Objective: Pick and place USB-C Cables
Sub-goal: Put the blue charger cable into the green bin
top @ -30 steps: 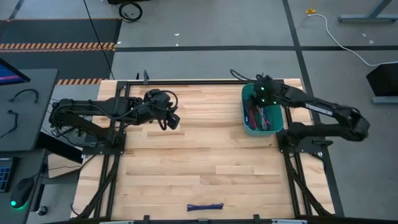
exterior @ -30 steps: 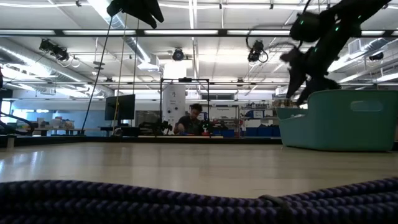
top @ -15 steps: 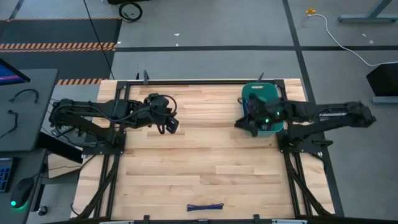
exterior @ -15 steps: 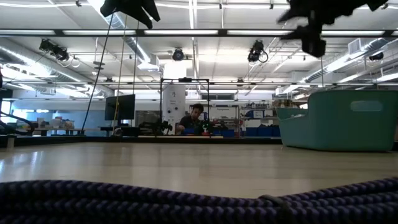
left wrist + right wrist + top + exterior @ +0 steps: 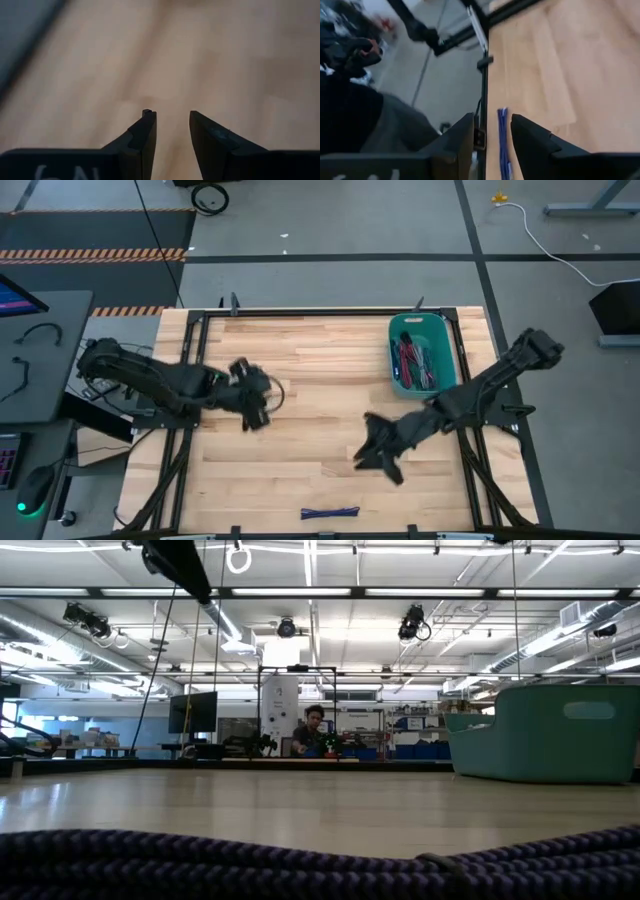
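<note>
While the right gripper hangs over bare planks, the items run as follows.

Table: pale wooden butcher-block, strips of varied tone, black metal frame at the edges; flat, smooth, matt.

Bin: teal plastic, rounded-rectangular, smooth walls; well behind the right gripper, up its own arm. It holds USB-C Cables, thin folded bundles in red, green and dark tones, lying lengthwise.

Blue cable: one folded bundle, braided and rope-like in the low view, straight and slim; on the table's near edge, ahead of the right gripper and near it. In the right wrist view it lies between the two finger lines, farther off.

Right gripper: jaws parted narrowly, nothing between them.

Left gripper: moving over bare wood, well apart from the bin; jaws parted narrowly, holding nothing.

Handling note, as judgement: the step appears to be reaching for the blue cable. Spread the fingers wider, set them across the bundle's middle rather than along it, descend to the wood, and close on all strands so the fold does not splay.
</note>
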{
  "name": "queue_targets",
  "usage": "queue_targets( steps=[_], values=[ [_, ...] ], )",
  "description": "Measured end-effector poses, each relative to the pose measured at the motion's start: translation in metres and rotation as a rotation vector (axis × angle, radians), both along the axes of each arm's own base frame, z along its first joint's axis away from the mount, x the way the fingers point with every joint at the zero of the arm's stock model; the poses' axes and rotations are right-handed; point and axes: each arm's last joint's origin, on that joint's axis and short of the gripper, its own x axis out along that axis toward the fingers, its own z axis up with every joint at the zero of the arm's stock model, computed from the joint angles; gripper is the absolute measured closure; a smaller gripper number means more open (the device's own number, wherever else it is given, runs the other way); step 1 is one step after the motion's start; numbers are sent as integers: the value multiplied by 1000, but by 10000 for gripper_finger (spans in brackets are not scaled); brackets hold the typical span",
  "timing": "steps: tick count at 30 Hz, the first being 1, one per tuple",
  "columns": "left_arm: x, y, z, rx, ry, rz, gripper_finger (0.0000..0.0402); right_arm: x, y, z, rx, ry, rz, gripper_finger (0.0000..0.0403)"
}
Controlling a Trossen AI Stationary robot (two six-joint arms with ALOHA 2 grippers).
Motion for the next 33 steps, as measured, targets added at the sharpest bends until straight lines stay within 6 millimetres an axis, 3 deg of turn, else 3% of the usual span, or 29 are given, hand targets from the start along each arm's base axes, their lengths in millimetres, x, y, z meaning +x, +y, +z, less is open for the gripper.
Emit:
queue_targets(
  steps=[3, 7, 11, 13, 23, 29, 33],
  values=[
    [3, -20, -22, -129, -71, -188, 279, 14, 18, 6, -9, 78, 29, 280],
    [8, -46, -37, -313, -261, -417, 279, 25, 38, 10, 20, 165, 75, 288],
    [9, -51, -50, -360, -353, -495, 279, 28, 54, 1, 37, 224, 101, 289],
    [9, -50, -52, -350, -362, -522, 279, 27, 62, -10, 16, 263, 114, 289],
    [16, -56, -29, -284, -604, -713, 279, 32, 96, -65, -90, 379, 176, 285],
    [16, -56, -28, -254, -619, -731, 279, 46, 120, -107, -171, 297, 269, 246],
    [16, -56, -29, -272, -609, -717, 279, 53, 126, -132, -261, 265, 256, 218]
  ],
)
